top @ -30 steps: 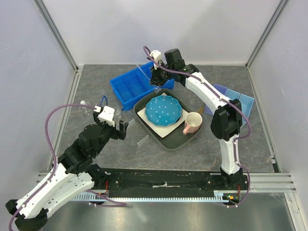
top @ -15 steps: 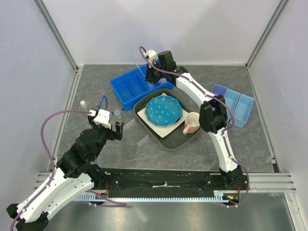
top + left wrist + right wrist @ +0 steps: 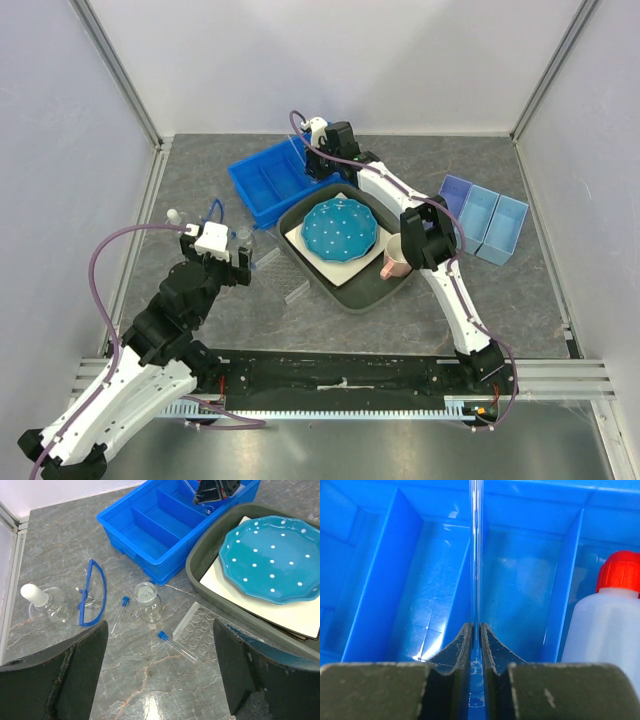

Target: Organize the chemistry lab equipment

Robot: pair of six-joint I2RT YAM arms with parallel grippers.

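The right gripper point(image 3: 476, 630) pinches a thin clear tube point(image 3: 475, 550), hard to identify, above the far blue divided bin point(image 3: 375, 575). A red-capped squeeze bottle point(image 3: 607, 625) is cropped at right. The left gripper point(image 3: 160, 630) hangs wide open over goggles point(image 3: 95, 592) and vials point(image 3: 177, 645) at left.

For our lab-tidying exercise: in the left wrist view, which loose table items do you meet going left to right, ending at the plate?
Bottle → goggles → left vial → beaker → right vial → rack → plate.
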